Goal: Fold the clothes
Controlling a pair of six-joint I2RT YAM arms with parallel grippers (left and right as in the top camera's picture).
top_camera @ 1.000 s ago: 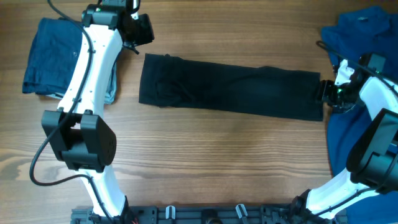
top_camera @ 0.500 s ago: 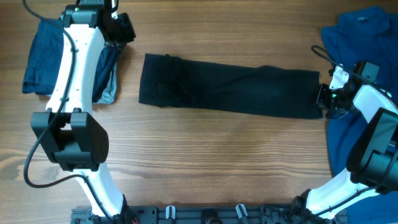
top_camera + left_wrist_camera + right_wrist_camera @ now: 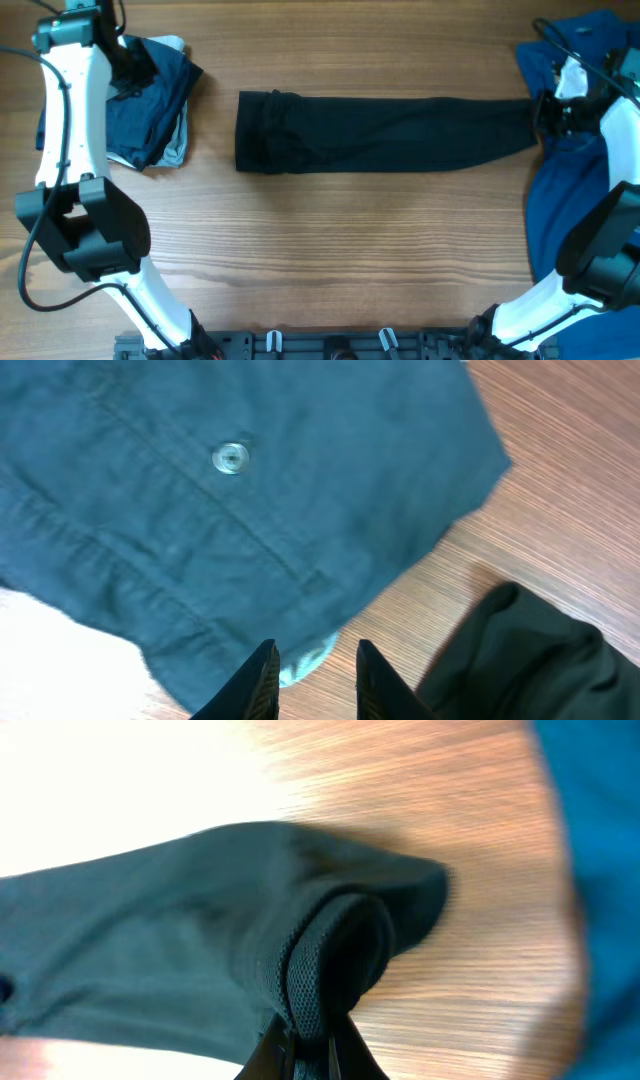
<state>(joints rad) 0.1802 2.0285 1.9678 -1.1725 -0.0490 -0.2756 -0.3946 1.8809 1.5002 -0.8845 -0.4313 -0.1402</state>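
Black, soft cloth is what I have in hand: the black short-sleeved T-shirt (image 3: 380, 135) lies as a long narrow band across the middle of the wooden table (image 3: 380, 250), running left to right. My right end effector (image 3: 312, 1055) is clamped on its right end, the fingers pinched over a rolled, doubled edge of the knit. My left end effector (image 3: 312, 682) is narrowly parted and holds nothing.

I judge the T-shirt light and limp. It will sag, stretch and crease rather than keep any shape, and a single layer could slide out of a pinch. A doubled hem or corner at each end is the safer place to take hold, with the cloth kept taut between both ends.

My left end effector hovers over the dark navy-blue folded garments (image 3: 160, 90), above a small round button (image 3: 231, 457), with the pale garment (image 3: 176, 152) peeking out beneath. That pile sits near the T-shirt's left end, with bare wood between them. The bright blue collared shirt (image 3: 550, 210) lies just beside my right grip and could get caught up in it.
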